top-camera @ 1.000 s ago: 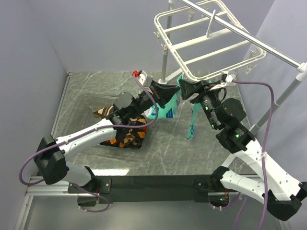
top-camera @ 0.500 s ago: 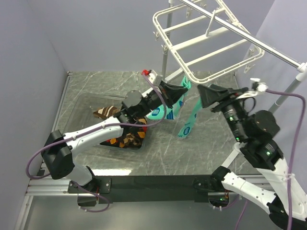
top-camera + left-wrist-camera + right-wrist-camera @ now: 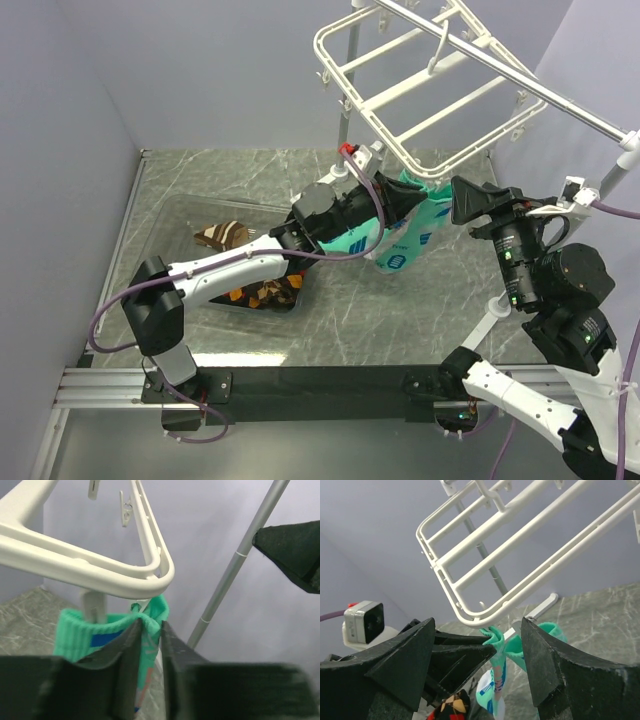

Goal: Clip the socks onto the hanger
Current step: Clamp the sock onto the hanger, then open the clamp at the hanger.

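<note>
The white hanger (image 3: 430, 95) hangs tilted from the silver pole. My left gripper (image 3: 405, 197) is starting to open on the bunched cuff of a mint-green sock (image 3: 395, 245), held right under the hanger's near corner (image 3: 155, 575); the jaws are still at the cuff (image 3: 150, 621). A second stretch of mint sock (image 3: 80, 630) sits by a white clip stem; whether it is clipped is unclear. My right gripper (image 3: 462, 203) is open and empty, just right of that corner, its fingers (image 3: 402, 662) wide either side of the sock (image 3: 495, 680). Argyle socks (image 3: 262, 293) lie on the table.
A clear shallow tray (image 3: 175, 215) holds the argyle socks, one at its far end (image 3: 222, 235). The silver pole stand (image 3: 590, 205) rises at the right, with a second upright (image 3: 343, 130) behind the hanger. Purple-grey walls close in on three sides.
My left gripper has carried the mint sock right, to the hanger's near corner. My right gripper has moved to the right, staying close to the sock. The hanger has swung slightly.
</note>
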You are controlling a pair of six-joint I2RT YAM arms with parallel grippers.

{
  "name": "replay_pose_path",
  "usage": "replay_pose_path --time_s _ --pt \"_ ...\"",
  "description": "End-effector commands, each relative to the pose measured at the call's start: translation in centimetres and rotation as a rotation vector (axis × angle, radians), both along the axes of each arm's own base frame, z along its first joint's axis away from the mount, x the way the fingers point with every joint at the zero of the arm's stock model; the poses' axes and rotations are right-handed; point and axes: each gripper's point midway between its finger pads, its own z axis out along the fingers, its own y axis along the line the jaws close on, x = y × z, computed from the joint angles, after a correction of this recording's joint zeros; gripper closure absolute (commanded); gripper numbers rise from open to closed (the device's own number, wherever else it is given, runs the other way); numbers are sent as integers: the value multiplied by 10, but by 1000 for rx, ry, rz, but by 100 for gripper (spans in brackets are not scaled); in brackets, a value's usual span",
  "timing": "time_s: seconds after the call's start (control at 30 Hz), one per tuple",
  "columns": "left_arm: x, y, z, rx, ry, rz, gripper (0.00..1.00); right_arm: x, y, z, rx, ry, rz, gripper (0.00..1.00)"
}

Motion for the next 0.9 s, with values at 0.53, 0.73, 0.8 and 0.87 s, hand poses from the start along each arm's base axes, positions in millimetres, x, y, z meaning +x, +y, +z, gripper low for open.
replay_pose_path --time_s 0.53,0.73,0.8,0.87 --pt "73 152 54 71 47 309 32 40 69 12 -321 -23 179 25" --pt "121 177 59 53 88 299 31 62 91 36 -400 -35 202 28" --pt "127 179 63 46 95 276 30 72 100 39 -412 -18 207 32" --pt "139 185 72 21 99 264 27 78 105 34 -464 -7 213 33"
